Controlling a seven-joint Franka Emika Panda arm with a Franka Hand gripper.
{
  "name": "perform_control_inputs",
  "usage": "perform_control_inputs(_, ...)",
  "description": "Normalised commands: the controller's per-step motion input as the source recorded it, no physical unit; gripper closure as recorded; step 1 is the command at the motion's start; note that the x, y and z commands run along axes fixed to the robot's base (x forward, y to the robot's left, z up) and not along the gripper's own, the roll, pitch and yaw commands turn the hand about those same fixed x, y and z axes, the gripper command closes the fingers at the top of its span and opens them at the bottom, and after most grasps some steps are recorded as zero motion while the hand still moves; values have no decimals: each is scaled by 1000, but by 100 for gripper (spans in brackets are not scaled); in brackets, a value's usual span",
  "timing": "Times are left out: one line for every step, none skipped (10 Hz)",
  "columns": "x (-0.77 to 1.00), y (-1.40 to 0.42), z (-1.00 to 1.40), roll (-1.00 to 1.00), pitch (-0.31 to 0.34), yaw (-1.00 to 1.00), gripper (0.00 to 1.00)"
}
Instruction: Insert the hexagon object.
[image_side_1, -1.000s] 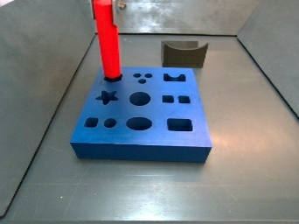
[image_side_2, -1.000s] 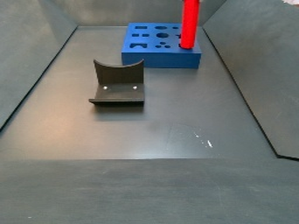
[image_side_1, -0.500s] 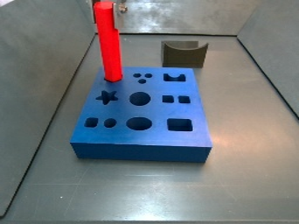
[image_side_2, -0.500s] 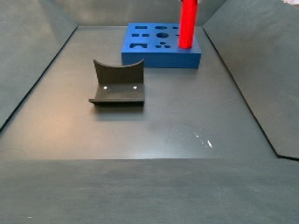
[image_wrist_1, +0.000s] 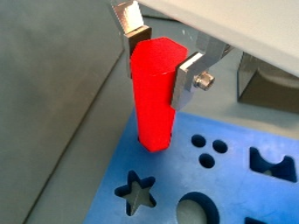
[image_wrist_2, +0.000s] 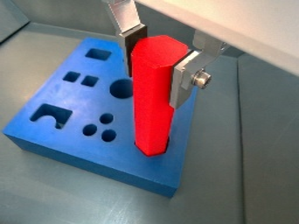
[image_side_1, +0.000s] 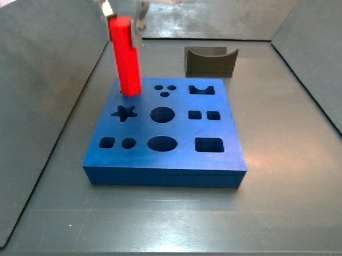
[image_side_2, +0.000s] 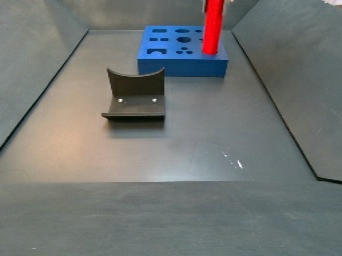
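The hexagon object (image_wrist_1: 155, 92), a red bar, is held upright with its lower end at a hole near one corner of the blue block (image_wrist_2: 73, 112); how deep it sits cannot be told. In both wrist views its flat facets are seen, and its upper part is clamped between the two silver fingers (image_wrist_2: 184, 77) of the gripper (image_wrist_1: 156, 42), whose jaws are closed against opposite sides of the bar. In a side view the bar (image_side_1: 126, 58) is seen standing at the back left corner of the block (image_side_1: 167, 160), just behind a star-shaped hole (image_side_1: 124, 113), and its top is just below the upper edge of the picture, where little of the gripper is shown. In a side view from the opposite end the bar (image_side_2: 211, 27) rises from the far right part of the block (image_side_2: 179, 66).

Round, square and notched holes are cut into the top face of the block. A dark grey piece with a curved notch (image_side_2: 134, 95) lies on the grey floor (image_side_2: 187, 150), well apart from the block; the same piece (image_side_1: 210, 60) is seen behind the block.
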Motion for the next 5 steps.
perform_control_inputs(0,-169,-560,-114,-121,-91,100)
perform_control_inputs(0,-134,-471,-123,-116,-40,100)
perform_control_inputs(0,-131,-200,-124,-114,-66,100)
perform_control_inputs(0,0,0,0,-36,0,100)
perform_control_inputs(0,0,0,0,0,0,100)
